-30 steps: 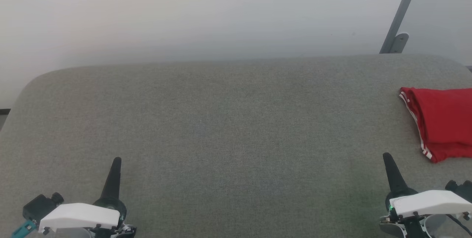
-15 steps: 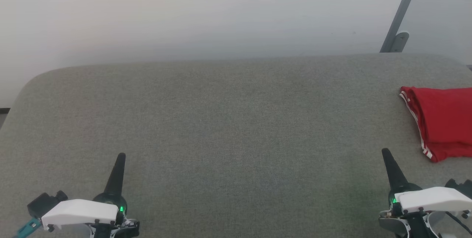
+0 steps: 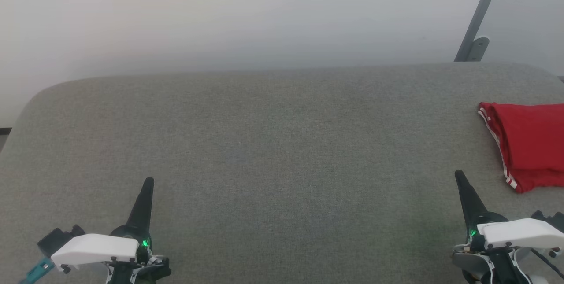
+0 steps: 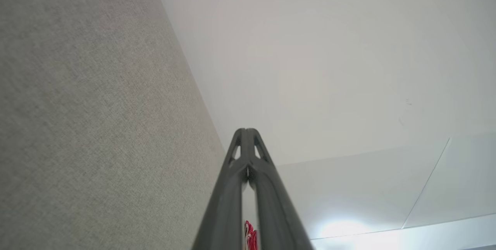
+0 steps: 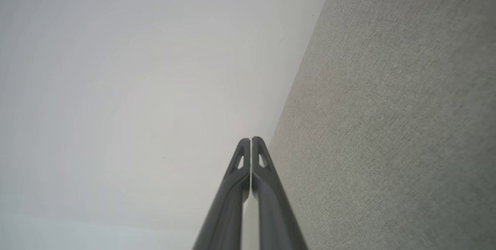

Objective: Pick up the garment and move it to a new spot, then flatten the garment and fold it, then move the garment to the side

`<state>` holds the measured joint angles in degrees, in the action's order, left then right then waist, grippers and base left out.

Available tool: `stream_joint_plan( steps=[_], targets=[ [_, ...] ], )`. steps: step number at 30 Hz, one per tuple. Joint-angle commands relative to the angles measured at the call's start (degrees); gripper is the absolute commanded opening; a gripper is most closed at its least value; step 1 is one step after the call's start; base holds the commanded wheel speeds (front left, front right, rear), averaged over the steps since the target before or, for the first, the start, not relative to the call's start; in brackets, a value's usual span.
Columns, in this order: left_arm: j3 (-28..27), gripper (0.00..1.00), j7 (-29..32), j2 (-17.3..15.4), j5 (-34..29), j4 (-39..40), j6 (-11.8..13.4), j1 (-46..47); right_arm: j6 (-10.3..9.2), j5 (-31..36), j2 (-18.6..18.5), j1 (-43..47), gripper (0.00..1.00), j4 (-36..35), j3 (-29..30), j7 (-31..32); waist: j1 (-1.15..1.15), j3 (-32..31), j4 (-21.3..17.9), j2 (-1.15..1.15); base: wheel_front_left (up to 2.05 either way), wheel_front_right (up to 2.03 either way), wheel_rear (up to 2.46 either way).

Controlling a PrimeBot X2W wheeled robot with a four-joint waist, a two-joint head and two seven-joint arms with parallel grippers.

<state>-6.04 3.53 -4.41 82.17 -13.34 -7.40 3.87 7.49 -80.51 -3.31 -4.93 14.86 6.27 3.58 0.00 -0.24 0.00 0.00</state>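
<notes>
Behind grey fabric surface (image 3: 273, 143), plain white wall (image 3: 246, 15).

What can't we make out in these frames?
- Garment, head view: right frame edge cuts it off; full shape and fold quality unknown.
- Garment, left wrist view: tiny red sliver between the left fingers, which hide the rest.
- Garment's underside, every view: hidden against the grey surface.
</notes>
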Motion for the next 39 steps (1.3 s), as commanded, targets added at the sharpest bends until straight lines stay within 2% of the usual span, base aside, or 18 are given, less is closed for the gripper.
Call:
stream_joint_plan(
  steps=[1,27,39],
  targets=[
    [-0.30,0.00,0.46,0.18,1.32,0.05,-0.13,1.36,0.01,-1.48,0.16,-0.68,0.00,-0.51,0.15,0.52,0.00,0.03,0.00,0.00,0.00,0.00,0.00],
    [-0.65,0.00,3.29,1.70,10.39,-0.76,-0.16,2.71,0.00,-12.21,0.55,-1.55,0.00,-1.00,0.32,3.21,0.00,0.42,0.00,0.00,0.00,0.00,0.00],
    [-0.62,0.00,3.25,1.65,10.29,-0.74,-0.16,2.71,0.00,-12.00,0.54,-1.49,0.00,-0.97,0.30,3.17,0.00,0.42,0.00,0.00,0.00,0.00,0.00]
  ],
)
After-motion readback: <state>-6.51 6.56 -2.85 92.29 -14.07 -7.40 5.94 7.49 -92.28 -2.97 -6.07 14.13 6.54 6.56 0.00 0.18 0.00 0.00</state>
